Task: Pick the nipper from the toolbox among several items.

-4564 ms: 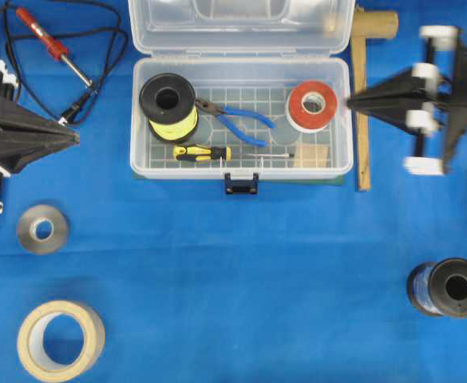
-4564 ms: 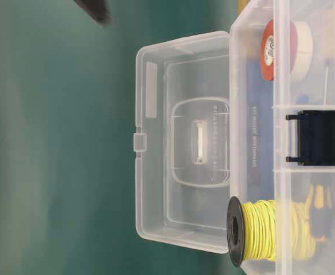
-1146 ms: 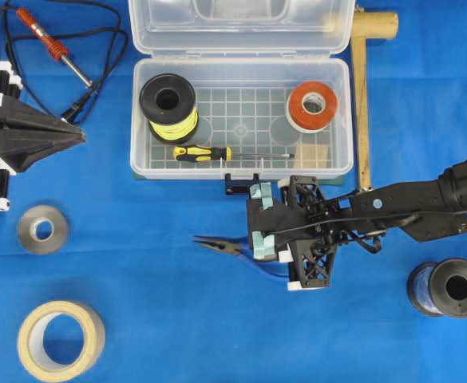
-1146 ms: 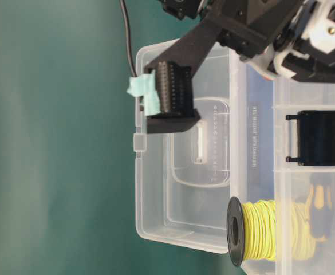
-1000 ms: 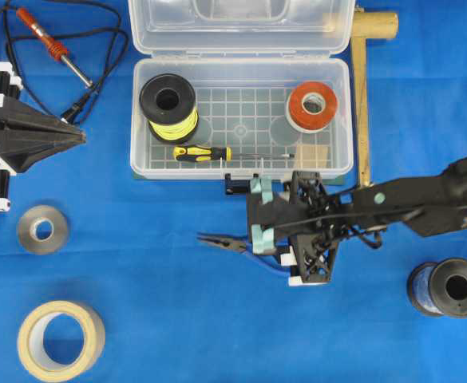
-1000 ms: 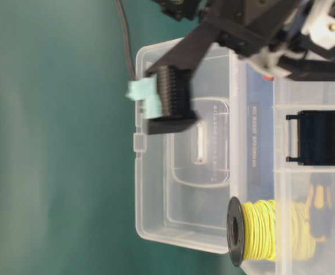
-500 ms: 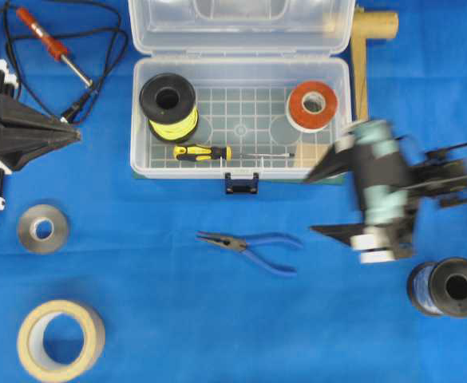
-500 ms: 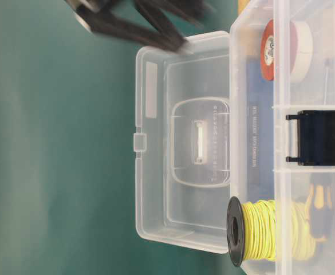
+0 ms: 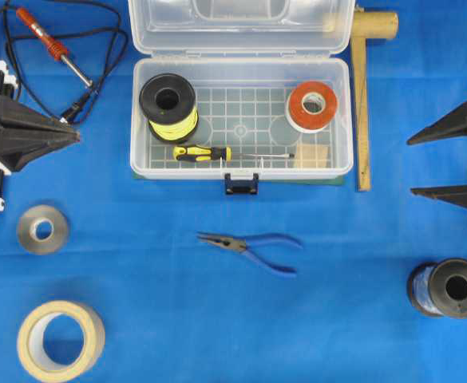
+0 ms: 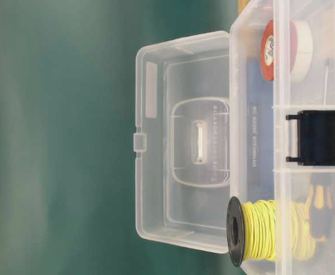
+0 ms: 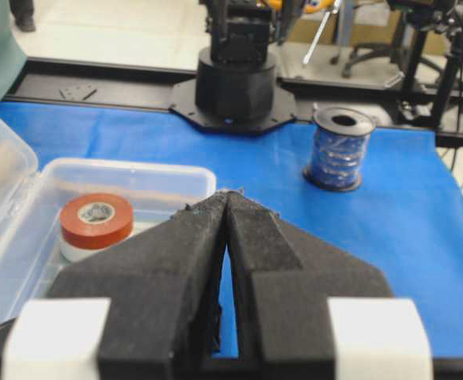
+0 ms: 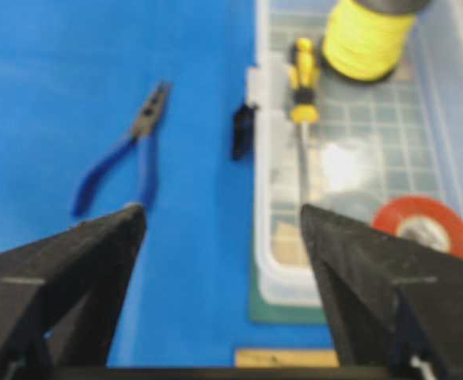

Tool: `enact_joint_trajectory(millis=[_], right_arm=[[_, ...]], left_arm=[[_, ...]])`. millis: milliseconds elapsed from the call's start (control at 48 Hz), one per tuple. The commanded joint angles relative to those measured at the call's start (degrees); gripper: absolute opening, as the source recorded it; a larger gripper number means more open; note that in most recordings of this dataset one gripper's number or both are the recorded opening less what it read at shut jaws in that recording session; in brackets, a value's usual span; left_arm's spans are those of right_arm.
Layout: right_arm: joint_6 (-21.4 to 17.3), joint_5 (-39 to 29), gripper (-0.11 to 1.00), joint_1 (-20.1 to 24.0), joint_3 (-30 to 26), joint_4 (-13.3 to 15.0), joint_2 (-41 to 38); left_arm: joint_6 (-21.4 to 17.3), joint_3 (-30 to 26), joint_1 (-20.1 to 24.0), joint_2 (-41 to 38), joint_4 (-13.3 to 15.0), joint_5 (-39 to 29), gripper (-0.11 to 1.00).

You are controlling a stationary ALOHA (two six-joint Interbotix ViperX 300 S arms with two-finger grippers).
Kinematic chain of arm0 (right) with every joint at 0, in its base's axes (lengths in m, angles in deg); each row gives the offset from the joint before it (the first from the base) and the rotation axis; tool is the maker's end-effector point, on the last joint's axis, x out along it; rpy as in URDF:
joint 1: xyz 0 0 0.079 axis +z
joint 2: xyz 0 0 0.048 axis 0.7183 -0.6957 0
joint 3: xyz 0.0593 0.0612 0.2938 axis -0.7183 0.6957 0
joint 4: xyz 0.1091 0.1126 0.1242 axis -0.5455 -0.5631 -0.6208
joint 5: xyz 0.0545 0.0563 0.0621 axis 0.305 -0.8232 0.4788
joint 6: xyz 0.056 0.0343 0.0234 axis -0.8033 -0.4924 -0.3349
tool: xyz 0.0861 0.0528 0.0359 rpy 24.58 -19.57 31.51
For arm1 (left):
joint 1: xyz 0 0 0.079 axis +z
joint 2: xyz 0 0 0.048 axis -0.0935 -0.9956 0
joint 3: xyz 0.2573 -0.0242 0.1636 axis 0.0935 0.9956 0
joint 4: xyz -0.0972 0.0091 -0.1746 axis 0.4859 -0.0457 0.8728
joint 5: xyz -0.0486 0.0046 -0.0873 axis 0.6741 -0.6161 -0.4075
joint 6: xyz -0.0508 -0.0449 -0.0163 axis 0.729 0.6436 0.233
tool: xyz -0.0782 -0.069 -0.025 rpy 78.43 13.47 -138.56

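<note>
The nipper with blue handles lies flat on the blue cloth, in front of the open clear toolbox, outside it; the right wrist view shows the nipper too. Inside the toolbox sit the yellow wire spool, the red-and-white tape roll, the yellow-black screwdriver and a tan block. My right gripper stands open and empty at the right edge, far from the nipper. My left gripper rests shut at the far left, holding nothing.
A soldering iron with its cable lies at the back left. A grey tape roll and a beige tape roll lie front left. A blue wire spool stands front right. A wooden mallet lies right of the toolbox.
My right gripper let go of the nipper on the cloth, opened wide and drew back to the right edge. The nipper stays where it was laid. The left arm has not moved.
</note>
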Motion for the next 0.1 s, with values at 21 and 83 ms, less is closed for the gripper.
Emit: enact_joint_trajectory(millis=[21,83], right_arm=[[-0.1,2.7,0.79,-1.1,2.4,0.1,1.7],[-0.1,4.4,0.79,-1.3,3.6,0.1,1.7]], left_arm=[[-0.1,-0.4,0.1,-0.4,0.1,0.4,0.0],[-0.1,-0.4,0.1,-0.5,0.1,0.4,0.0]])
